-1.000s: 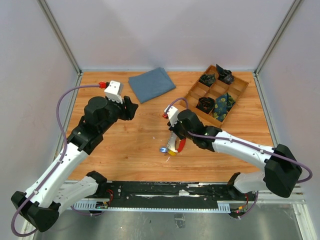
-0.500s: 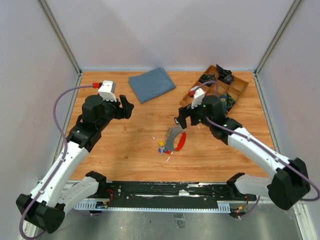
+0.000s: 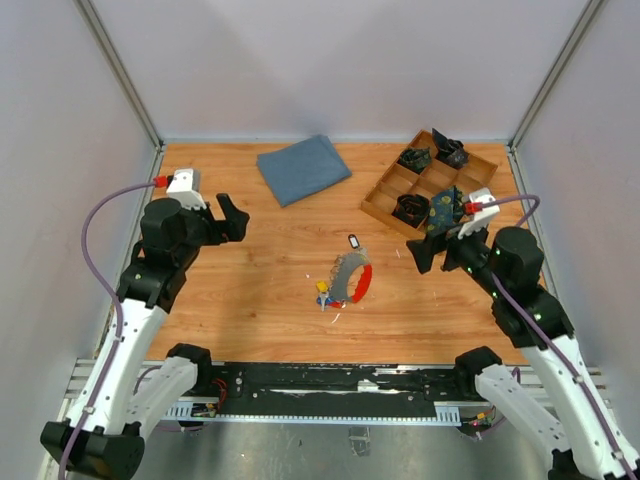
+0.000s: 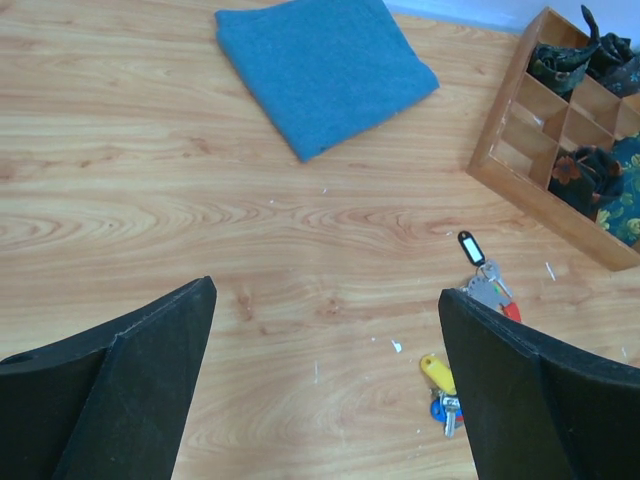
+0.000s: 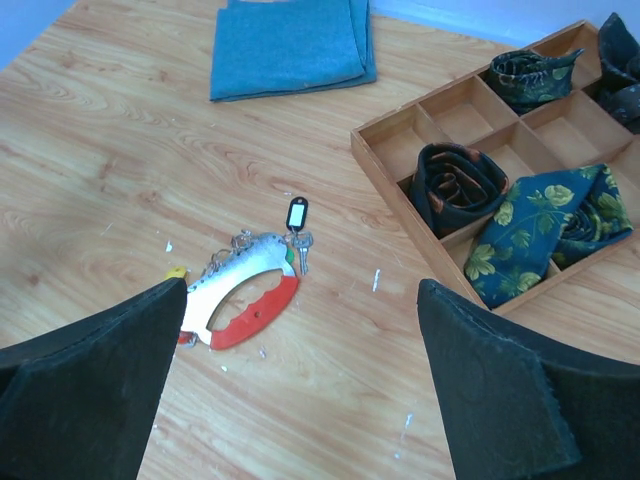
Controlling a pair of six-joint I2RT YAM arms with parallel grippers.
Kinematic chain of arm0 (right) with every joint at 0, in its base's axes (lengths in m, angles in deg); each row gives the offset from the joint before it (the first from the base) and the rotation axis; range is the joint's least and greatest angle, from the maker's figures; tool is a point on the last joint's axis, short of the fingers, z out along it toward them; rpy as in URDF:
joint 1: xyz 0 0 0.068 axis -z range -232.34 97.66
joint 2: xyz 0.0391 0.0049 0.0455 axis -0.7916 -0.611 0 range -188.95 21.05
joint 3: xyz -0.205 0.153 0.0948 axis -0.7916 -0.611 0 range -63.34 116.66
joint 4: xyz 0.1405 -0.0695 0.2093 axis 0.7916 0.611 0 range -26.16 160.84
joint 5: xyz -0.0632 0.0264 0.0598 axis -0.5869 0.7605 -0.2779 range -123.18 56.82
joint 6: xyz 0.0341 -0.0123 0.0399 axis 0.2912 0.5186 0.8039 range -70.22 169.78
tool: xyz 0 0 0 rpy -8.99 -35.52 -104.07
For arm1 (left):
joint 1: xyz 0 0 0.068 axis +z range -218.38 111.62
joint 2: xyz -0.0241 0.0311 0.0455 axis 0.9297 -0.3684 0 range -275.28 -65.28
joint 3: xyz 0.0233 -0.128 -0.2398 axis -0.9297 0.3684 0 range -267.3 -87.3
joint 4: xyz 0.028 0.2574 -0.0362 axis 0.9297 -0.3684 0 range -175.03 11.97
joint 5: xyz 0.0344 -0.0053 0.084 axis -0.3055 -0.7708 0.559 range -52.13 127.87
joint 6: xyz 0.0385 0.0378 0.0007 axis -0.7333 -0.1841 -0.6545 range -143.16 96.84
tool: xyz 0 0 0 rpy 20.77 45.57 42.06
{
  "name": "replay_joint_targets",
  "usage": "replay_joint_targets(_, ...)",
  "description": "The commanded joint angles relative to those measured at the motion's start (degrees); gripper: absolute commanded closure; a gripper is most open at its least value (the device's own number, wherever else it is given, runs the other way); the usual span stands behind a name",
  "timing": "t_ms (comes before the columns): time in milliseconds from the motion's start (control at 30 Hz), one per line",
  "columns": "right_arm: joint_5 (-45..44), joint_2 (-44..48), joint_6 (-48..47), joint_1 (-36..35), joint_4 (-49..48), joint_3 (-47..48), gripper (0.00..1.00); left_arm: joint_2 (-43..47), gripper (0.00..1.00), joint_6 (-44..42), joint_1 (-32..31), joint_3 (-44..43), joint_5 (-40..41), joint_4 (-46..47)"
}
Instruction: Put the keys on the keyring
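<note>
Wood-grain worktop [image 3: 260, 290] inside pale walls carries a folded blue cloth [image 3: 303, 167] near its far edge and a wooden tray [image 3: 392, 182] of rolled ties at the far right corner. The keys [image 3: 345, 272] lie about mid-worktop, a little toward the near edge. They lie right against the red and silver keyring [image 3: 366, 284], their yellow and blue ends pointing to the left edge and the small tag [image 3: 353, 240] trailing toward the far edge. They look gathered on the loop, so the threading seems done or nearly so, though no view is sharp enough to confirm that each key hangs on it or that the loop is closed. Nothing else looks left but that check. The left gripper [image 3: 228, 218] is spread wide and holds nothing, well apart from the bunch by the left edge. The right gripper [image 3: 430, 250] is likewise spread and empty, just in front of the tray. A second ago the right one was above the bunch, nearly pressed together. It has since let go and drawn back toward the right edge, and the left arm has pulled further left too.
</note>
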Motion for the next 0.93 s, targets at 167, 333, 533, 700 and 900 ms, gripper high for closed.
replay_joint_targets(167,-3.1,13.6,-1.3,0.6,17.3,1.5,0.02,10.0,0.00,1.1,0.4,0.1,6.9,-8.5)
replay_joint_targets(333,-2.9,15.3,0.7,0.6,22.4,2.1,0.02,13.5,0.00,4.3,0.3,1.3,6.6,-10.2)
replay_joint_targets(533,-4.3,17.3,2.7,0.6,23.4,1.7,0.02,15.9,0.00,6.4,0.3,2.6,4.1,-10.5)
replay_joint_targets(700,-6.9,19.2,3.7,0.6,22.9,0.5,0.02,17.4,0.00,7.7,0.3,4.7,4.0,-9.8)
replay_joint_targets(900,-8.6,19.8,4.3,0.6,21.9,-1.6,0.02,17.8,0.00,8.2,0.3,6.6,4.1,-8.7)
